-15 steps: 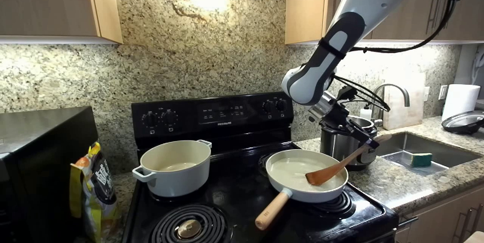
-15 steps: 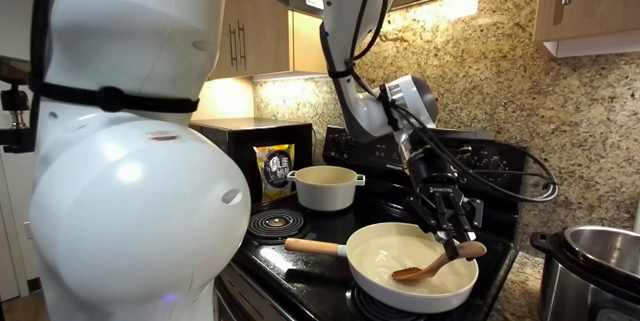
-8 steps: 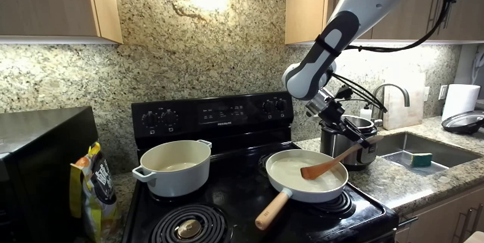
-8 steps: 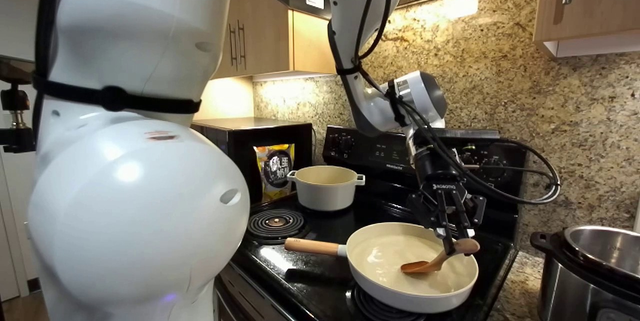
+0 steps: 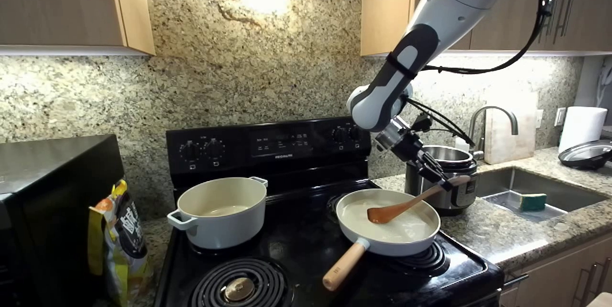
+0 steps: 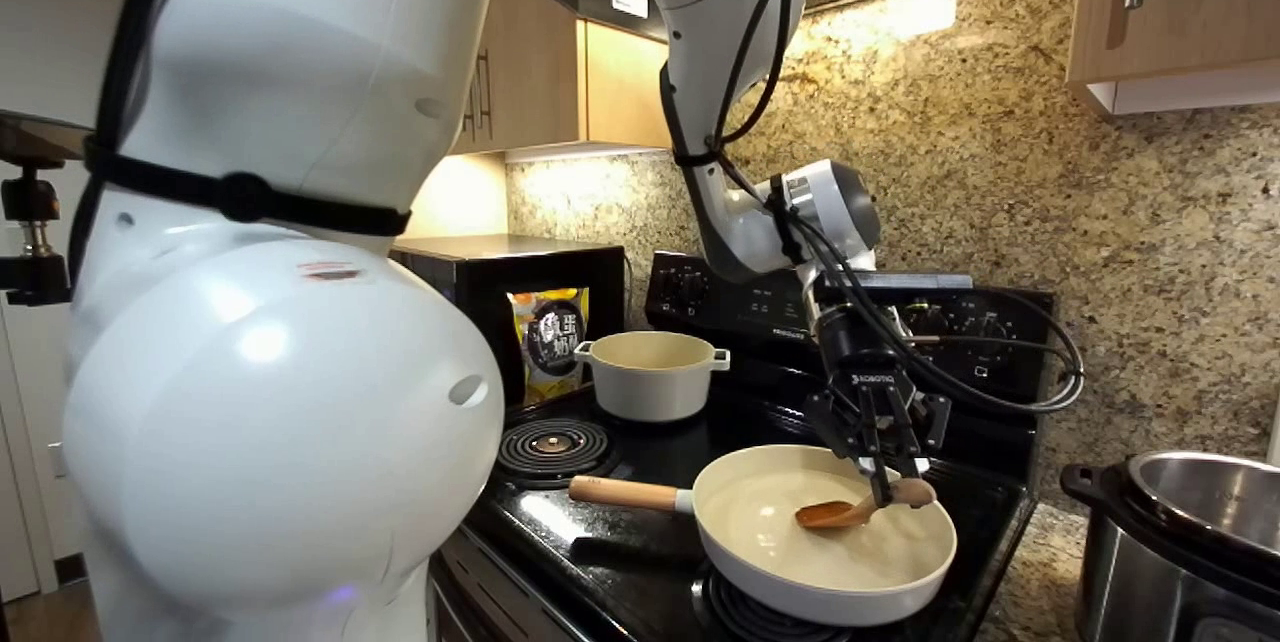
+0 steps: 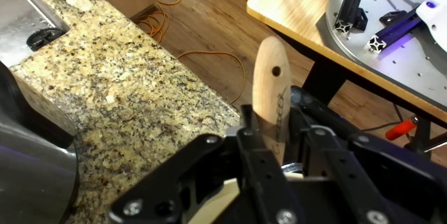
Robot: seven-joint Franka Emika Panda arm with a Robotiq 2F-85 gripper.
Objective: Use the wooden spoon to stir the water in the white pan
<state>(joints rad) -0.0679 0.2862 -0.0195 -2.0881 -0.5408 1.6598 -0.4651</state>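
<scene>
The wooden spoon [image 5: 394,211] leans in the white pan [image 5: 399,248] in both exterior views [image 6: 840,514] [image 6: 800,594]. Its broad head is low inside the pan at the water [image 5: 406,230], which shows faintly by its sheen; how deep the head dips is hard to tell. The handle rises over the rim on the sink side. My gripper [image 5: 447,184] is shut on the handle near its upper end, above the pan's edge, also in an exterior view [image 6: 885,492]. In the wrist view the spoon's handle end [image 7: 271,74] sticks out between the fingertips [image 7: 272,121]; the spoon head is hidden there.
A deeper white pot [image 5: 224,228] stands on the rear left burner. A steel pot [image 5: 425,192] stands on the counter close beside the gripper and spoon handle. The sink [image 5: 583,197] lies beyond it. The pan's wooden handle [image 5: 346,264] points toward the stove's front.
My gripper and the spoon have moved left in an exterior view, and the spoon head has slid from the pan's middle toward its far left part. The pan has stayed in place.
</scene>
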